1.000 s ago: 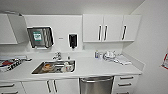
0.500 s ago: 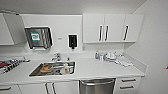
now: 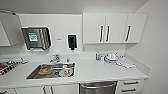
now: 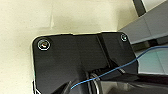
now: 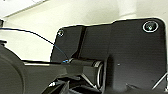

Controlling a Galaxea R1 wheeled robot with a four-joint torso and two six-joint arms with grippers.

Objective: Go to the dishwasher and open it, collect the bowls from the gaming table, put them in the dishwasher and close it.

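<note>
The dishwasher (image 3: 98, 88) is straight ahead under the white counter (image 3: 100, 72), low in the head view. Its stainless-steel front panel is closed, and only its top strip with the handle bar is visible. The bowls and the gaming table are out of view. In the left wrist view, the dark plate (image 4: 75, 62) of my arm hangs over a pale floor. The right wrist view has its dark plate (image 5: 125, 55) over the pale floor.
A steel sink (image 3: 51, 71) with dishes in it lies left of the dishwasher. White drawers (image 3: 130, 86) stand to its right, with a wall (image 3: 157, 50) close beyond them. Cups and a cloth (image 3: 111, 58) sit at the counter's back right. Upper cabinets (image 3: 113, 28) hang above.
The whole head view has slid down a little and the counter looks slightly larger, so the camera has moved closer. Nothing in the kitchen has moved.
</note>
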